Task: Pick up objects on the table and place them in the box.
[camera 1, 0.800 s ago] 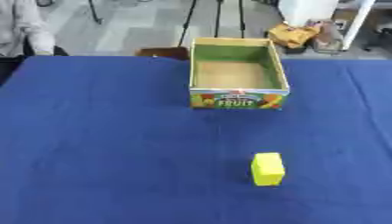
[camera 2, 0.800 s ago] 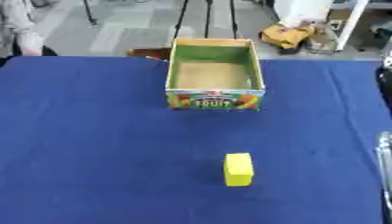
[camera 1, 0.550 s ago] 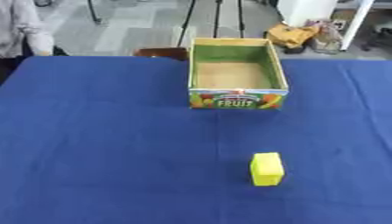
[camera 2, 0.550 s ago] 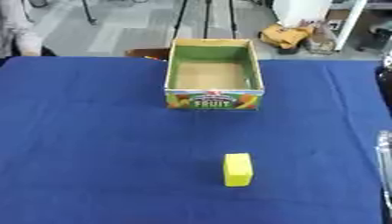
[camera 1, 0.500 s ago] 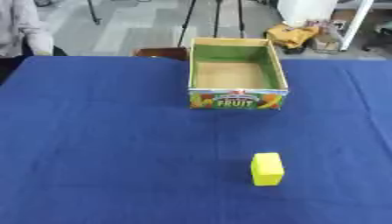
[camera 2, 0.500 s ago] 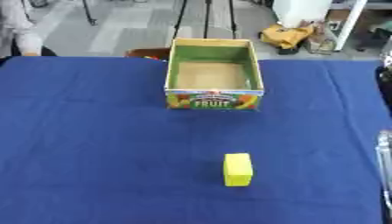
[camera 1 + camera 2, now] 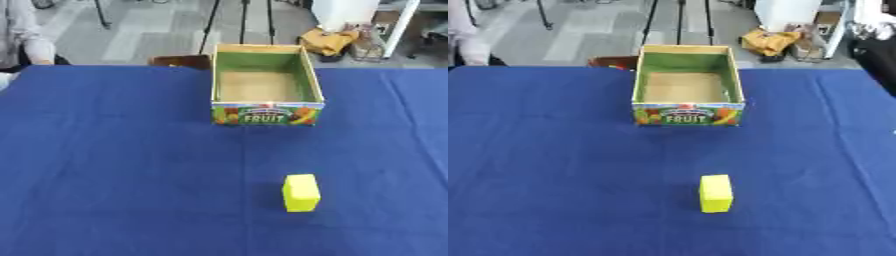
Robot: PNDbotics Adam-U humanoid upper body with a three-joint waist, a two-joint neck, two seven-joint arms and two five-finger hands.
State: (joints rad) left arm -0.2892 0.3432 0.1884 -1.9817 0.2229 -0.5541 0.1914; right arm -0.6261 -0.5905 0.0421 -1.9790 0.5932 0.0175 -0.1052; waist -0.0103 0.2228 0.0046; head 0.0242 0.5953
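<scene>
The yellow block [image 7: 301, 192] stands alone on the blue counter [image 7: 114, 165], lower centre-right of the frame, well apart from the fruit box [image 7: 266, 84] in the upper centre. The box is open at the top, its printed front panel faces you, and its interior appears empty, as far as the view into it reaches.

Of your hands, only part of the right one shows, at the upper right edge of the right eye view, so you cannot tell from here whether they are released or clenched; nothing is being grasped within sight. The step in hand is therefore judged to be the opening reach: the block is not yet picked up and nothing has been placed.

The block is a short rectangular solid resting on one face. Its long axis seems to run up and down the frame, roughly square to the box's width and tipped very slightly off it, though with the head looking down it may instead be standing on end. Your next move calls for bringing a hand down over the block and closing across its narrower left-right width, then carrying it up the frame, over the printed front wall, and into the box.
</scene>
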